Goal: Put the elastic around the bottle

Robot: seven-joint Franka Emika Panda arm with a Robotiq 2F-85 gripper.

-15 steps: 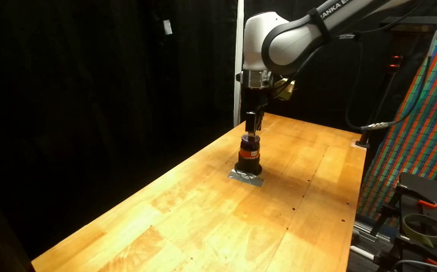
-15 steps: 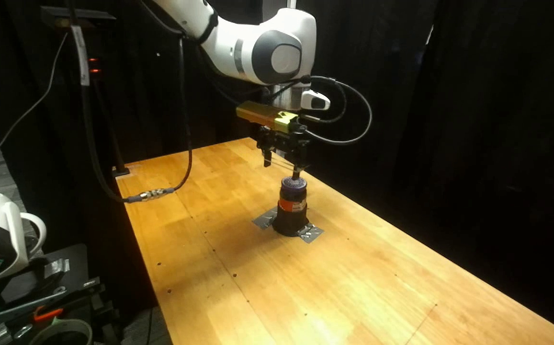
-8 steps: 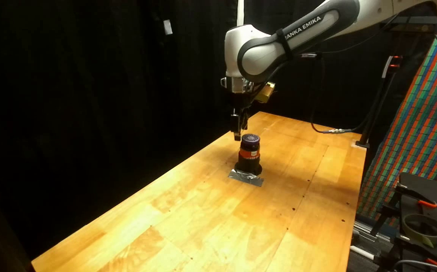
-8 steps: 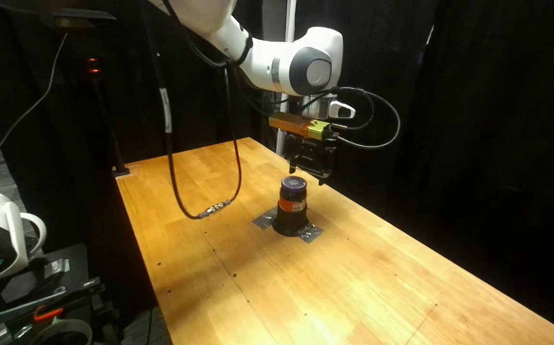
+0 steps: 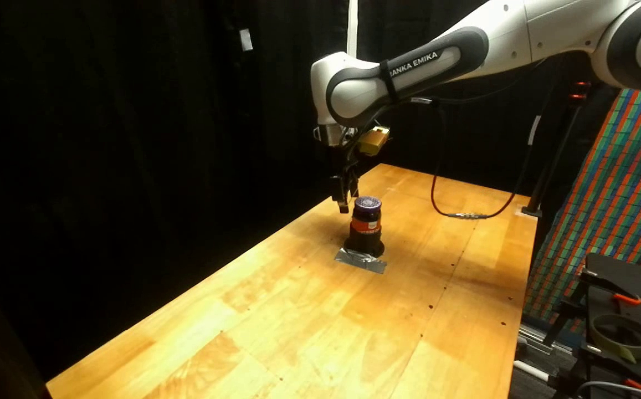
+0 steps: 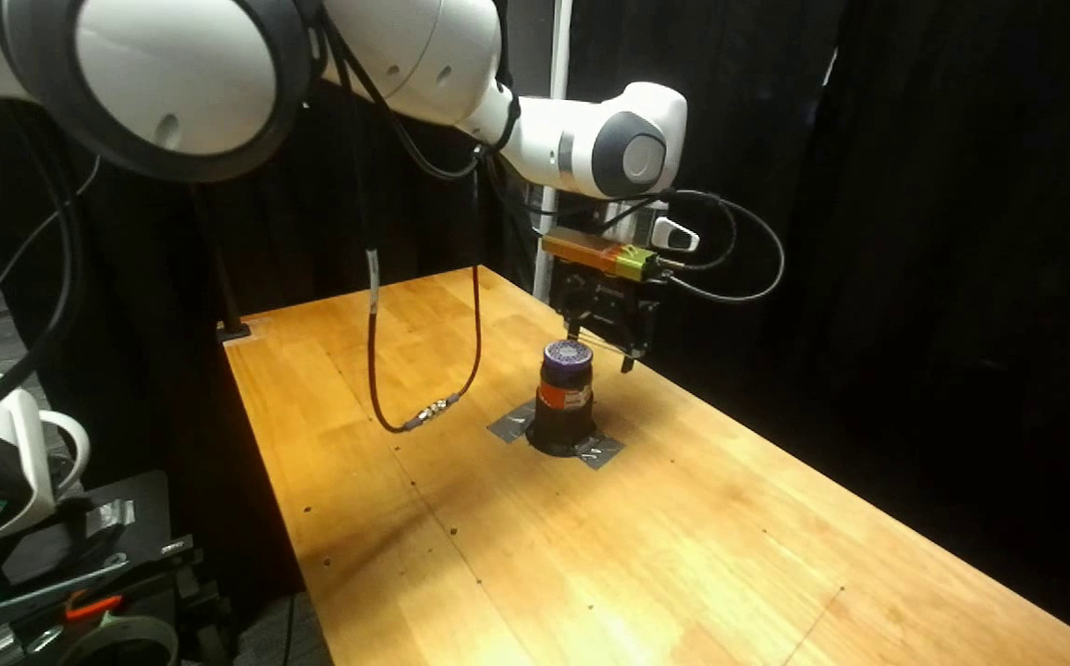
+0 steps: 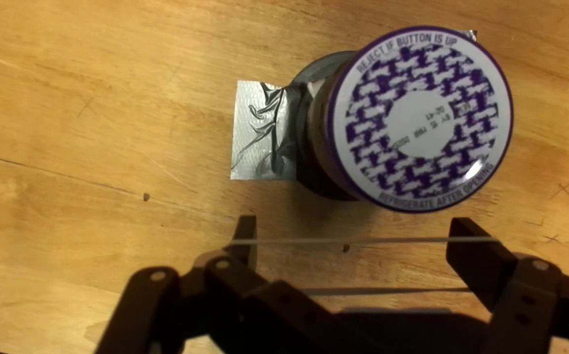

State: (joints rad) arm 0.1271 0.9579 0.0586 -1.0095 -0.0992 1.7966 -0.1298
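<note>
The bottle [image 5: 366, 224] stands upright on the wooden table; in an exterior view [image 6: 565, 396] its orange-red band and purple-white lid show. In the wrist view I look down on its lid [image 7: 419, 123]. My gripper [image 7: 353, 229] is open, with its fingers wide apart. The elastic [image 7: 343, 241] is stretched around the outside of both fingers as two thin strands; it also shows in an exterior view [image 6: 604, 343]. The gripper is beside the bottle, apart from it, with fingertips at about lid height in both exterior views [image 5: 349, 202] [image 6: 600, 348]. Nothing is between the fingers.
Silvery tape [image 5: 360, 260] holds the bottle's black base to the table [image 5: 298, 332]. A black curtain [image 5: 159, 138] hangs behind the table's long edge. A cable loop [image 6: 424, 416] hangs from the arm over the table. A side cart [image 5: 625, 277] holds clamps and a tape roll.
The gripper has moved sideways off the bottle's lid, toward the curtain-side table edge, and has come slightly lower over the last half second. It has stayed open. The bottle has not moved.
</note>
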